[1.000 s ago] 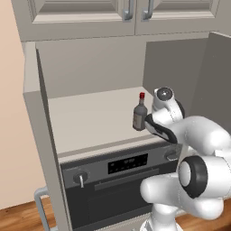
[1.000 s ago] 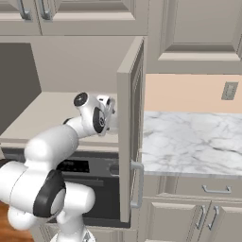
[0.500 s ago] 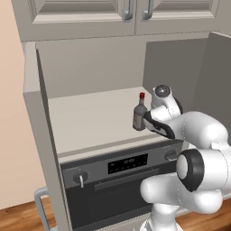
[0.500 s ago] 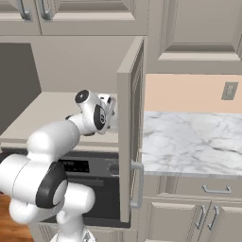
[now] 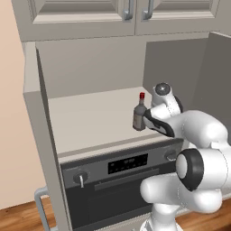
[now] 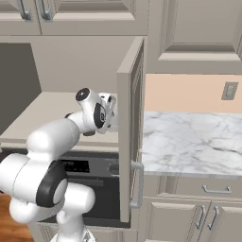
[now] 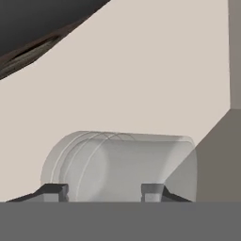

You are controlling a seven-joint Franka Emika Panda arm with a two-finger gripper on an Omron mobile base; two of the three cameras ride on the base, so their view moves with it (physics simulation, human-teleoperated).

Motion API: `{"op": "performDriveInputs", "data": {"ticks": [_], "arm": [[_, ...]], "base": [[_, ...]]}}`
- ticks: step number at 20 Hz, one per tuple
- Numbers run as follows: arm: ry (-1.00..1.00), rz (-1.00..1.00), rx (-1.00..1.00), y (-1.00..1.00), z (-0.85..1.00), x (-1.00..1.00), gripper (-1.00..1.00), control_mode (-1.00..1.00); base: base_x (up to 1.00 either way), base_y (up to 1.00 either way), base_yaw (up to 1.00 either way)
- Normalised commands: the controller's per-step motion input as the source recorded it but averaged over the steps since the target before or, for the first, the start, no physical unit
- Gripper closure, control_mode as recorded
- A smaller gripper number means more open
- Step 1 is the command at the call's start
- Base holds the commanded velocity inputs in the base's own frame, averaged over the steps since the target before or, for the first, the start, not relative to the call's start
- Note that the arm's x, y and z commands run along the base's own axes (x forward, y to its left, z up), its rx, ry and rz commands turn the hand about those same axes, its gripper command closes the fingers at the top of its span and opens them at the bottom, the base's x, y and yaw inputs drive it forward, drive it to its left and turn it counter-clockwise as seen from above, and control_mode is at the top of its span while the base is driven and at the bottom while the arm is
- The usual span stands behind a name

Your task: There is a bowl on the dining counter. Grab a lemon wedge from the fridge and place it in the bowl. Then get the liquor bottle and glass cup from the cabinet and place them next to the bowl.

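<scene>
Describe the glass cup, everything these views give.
The glass cup is a small clear, colourless tumbler with smooth walls and faint rings at one end. In the hand view it appears sideways, in the cabinet against its beige surface. The gripper has a dark fingertip at either side of it; whether they touch it cannot be told.

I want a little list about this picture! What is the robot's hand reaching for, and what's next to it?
place: open cabinet above the oven
end effector: around the glass cup, jaws partly closed, grip not clear
liquor bottle: upright on the shelf, beside the end effector
cabinet door: swung open
</scene>
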Motion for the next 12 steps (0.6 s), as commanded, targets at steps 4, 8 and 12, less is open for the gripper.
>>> {"op": "performDriveInputs", "data": {"ticks": [4,8,12], "arm": [[-0.02,0.00,0.00,0.00,0.00,-0.22,1.00,-1.00],[-0.09,0.00,0.00,0.00,0.17,-0.36,1.00,-1.00],[-0.16,0.00,0.00,0.00,0.55,-0.68,1.00,-1.00]], "base": [[0.00,0.00,0.00],[0.00,0.00,0.00],[0.00,0.00,0.00]]}}
